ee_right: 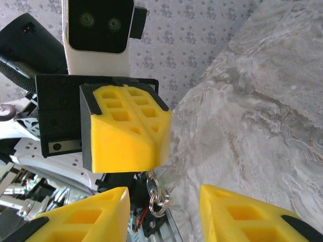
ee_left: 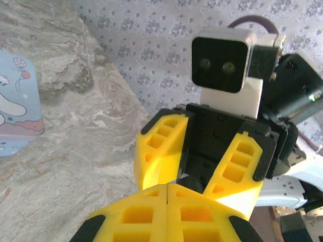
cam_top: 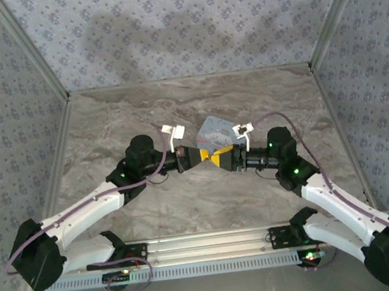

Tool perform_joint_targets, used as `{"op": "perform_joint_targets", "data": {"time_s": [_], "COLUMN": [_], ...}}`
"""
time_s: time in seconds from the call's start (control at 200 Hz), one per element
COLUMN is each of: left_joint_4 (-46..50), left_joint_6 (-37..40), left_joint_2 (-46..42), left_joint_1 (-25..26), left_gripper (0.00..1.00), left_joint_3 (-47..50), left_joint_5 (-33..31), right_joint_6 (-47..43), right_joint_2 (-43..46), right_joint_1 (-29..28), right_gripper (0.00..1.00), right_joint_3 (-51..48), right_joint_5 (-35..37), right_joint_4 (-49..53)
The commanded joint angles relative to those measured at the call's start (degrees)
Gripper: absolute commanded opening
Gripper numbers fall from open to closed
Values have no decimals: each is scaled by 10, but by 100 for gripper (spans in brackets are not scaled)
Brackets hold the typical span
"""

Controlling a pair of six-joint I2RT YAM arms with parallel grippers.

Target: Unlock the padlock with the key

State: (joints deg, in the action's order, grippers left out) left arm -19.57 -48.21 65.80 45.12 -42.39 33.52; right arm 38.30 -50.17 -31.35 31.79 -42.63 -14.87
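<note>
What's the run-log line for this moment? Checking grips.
left gripper: shut, silvery ring hanging from pinch | right gripper: open, facing it | blue tin: beyond both

white arms (cam_top: pixel 82 206), yellow claws (cam_top: pixel 215 156), purple cables (cam_top: pixel 284 115)

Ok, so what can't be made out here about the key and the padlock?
- Padlock: in the top view the meeting left gripper and right gripper cover the spot.
- Left wrist view: a dark shape sits between the right gripper's open fingers, half hidden by the left gripper's shut tips; padlock or not, cannot tell.
- Key: the right wrist view shows blurred silvery rings hanging under the left gripper; no blade visible.
</note>
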Motion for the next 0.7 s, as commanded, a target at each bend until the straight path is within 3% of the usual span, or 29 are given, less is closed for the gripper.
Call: {"op": "perform_joint_targets", "data": {"time_s": [0.0,0.23,0.515,0.695], "left_joint_4": [-24,-32,-43,-50], "left_joint_6": [-17,-24,-29,-32], "left_joint_2": [2,1,-2,-7], "left_joint_1": [5,5,7,7], "left_gripper": [0,0,0,0], "left_joint_3": [-7,1,5,10], "left_joint_5": [-14,-26,-30,-35], "right_joint_6": [27,36,38,39], "right_joint_2": [13,7,-7,-21], "right_joint_1": [-20,-40,-55,-60], "right_gripper": [42,35,37,26], "right_joint_3": [-19,-24,-17,-16], "right_joint_5": [55,78,90,95], "right_joint_4": [-60,-88,-99,-100]}}
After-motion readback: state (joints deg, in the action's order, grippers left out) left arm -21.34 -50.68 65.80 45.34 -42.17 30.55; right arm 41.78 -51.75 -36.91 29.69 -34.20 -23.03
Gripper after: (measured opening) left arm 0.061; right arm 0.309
